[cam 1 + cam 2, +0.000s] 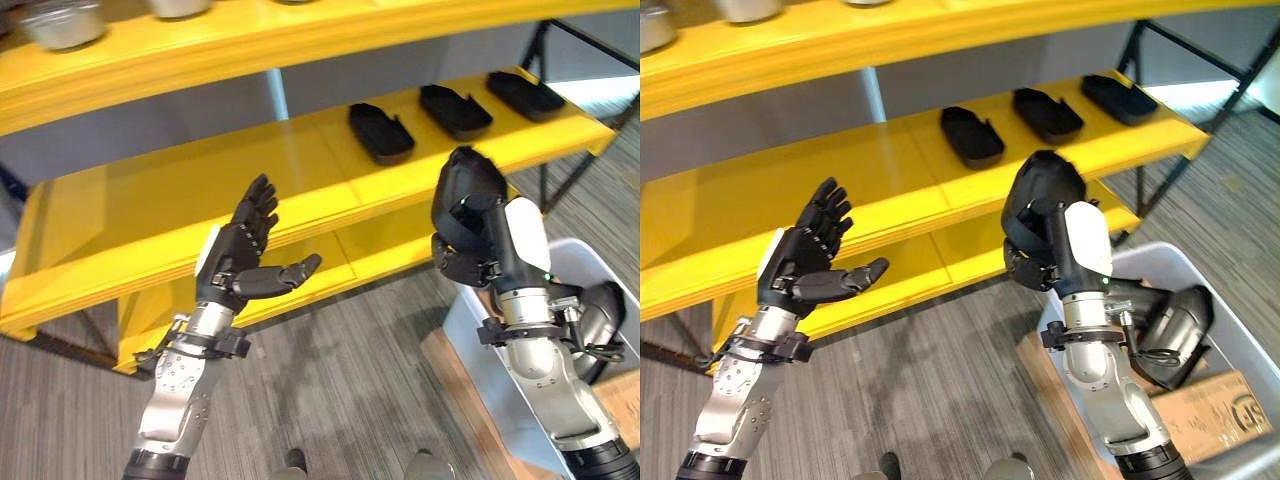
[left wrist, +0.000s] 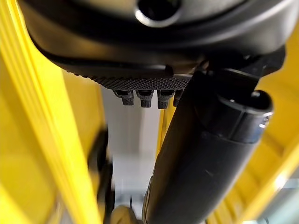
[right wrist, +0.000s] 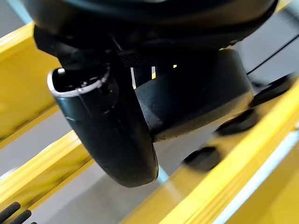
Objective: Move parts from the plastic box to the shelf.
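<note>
My right hand [image 1: 492, 250] is raised in front of the yellow shelf [image 1: 200, 180], fingers curled round a rounded black part [image 1: 468, 185], which stands upright just before the middle level's front edge. In the right wrist view the same black part [image 3: 196, 98] sits between the thumb and fingers. Three black parts [image 1: 380, 132] lie in a row on the right of the middle level. My left hand [image 1: 240, 255] is held up open and holds nothing, palm toward the right hand. The pale plastic box [image 1: 1160, 262] stands at lower right with another black part [image 1: 1180, 325] inside.
A brown cardboard piece [image 1: 1215, 405] lies in the box. Grey bowls [image 1: 65, 25] stand on the top level. The left half of the middle level is bare. A lower yellow level [image 1: 380, 250] runs below, and a dark frame leg [image 1: 545, 150] stands at the shelf's right end.
</note>
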